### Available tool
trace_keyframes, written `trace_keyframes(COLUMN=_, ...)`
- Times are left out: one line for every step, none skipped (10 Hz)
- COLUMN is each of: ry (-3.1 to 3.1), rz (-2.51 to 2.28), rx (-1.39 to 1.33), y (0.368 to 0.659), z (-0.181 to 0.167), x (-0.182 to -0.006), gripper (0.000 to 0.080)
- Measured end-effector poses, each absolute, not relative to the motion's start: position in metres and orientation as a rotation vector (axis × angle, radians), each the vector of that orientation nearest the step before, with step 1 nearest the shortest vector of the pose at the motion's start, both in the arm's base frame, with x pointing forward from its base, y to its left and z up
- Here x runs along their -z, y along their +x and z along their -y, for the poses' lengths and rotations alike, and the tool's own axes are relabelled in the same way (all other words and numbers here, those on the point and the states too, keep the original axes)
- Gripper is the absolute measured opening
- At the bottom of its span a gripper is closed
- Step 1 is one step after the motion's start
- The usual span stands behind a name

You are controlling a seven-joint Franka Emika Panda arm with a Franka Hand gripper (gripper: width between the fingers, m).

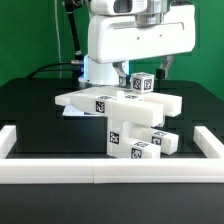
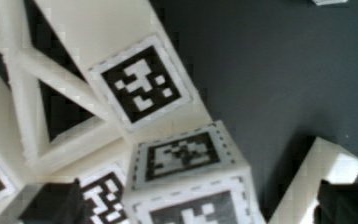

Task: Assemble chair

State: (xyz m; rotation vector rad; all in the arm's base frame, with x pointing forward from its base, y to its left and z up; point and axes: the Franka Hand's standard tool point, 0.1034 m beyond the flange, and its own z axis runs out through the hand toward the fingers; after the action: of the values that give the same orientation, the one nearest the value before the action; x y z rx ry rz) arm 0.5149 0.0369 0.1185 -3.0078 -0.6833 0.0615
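Observation:
The chair parts are chunky white tagged pieces piled mid-table. A flat slab lies on top, leg blocks are stacked under it, and a small cube stands at the back. My gripper hangs over the pile, jaws wide apart; its dark fingers show at the wrist view's edge. A tagged block lies below, between the fingers and touching neither. A long white piece with a large tag and slanted bars lies beside it. Nothing is held.
Long white border rails run along the front, the exterior view's left and its right. The tabletop is black. The white arm body looms above the pile. Another white piece's end sits near one finger.

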Motion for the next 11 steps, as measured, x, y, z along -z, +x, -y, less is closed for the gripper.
trace_keyframes(ry=-2.991, rz=0.759, rx=-0.06, y=0.5149, z=-0.0367, x=-0.1185, gripper=0.0649)
trace_keyframes(ry=-2.995, rz=0.742, rx=-0.061, y=0.5149, z=-0.0367, x=-0.1185, gripper=0.0528)
trace_keyframes(ry=-2.995, rz=0.742, rx=-0.061, y=0.5149, z=-0.0366, x=-0.1185, gripper=0.0382)
trace_keyframes(ry=-2.995, rz=0.742, rx=-0.061, y=0.5149, z=-0.0366, x=-0.1185, gripper=0.0285)
trace_keyframes(ry=-2.995, rz=0.742, rx=-0.061, y=0.5149, z=-0.0366, x=-0.1185, gripper=0.0285)
trace_keyframes(ry=-2.998, rz=0.732, rx=-0.061, y=0.5149, z=-0.0366, x=-0.1185, gripper=0.0286)
trace_keyframes(ry=-3.008, rz=0.692, rx=-0.062, y=0.5149, z=-0.0366, x=-0.1185, gripper=0.0286)
trace_keyframes(ry=-3.008, rz=0.692, rx=-0.062, y=0.5149, z=-0.0366, x=-0.1185, gripper=0.0286)
trace_keyframes(ry=-3.032, rz=0.581, rx=-0.065, y=0.5149, z=-0.0368, x=-0.1185, gripper=0.0286)
trace_keyframes(ry=-3.056, rz=0.448, rx=-0.068, y=0.5149, z=-0.0368, x=-0.1186, gripper=0.0286)
trace_keyframes(ry=-3.073, rz=0.325, rx=-0.071, y=0.515, z=-0.0369, x=-0.1186, gripper=0.0286)
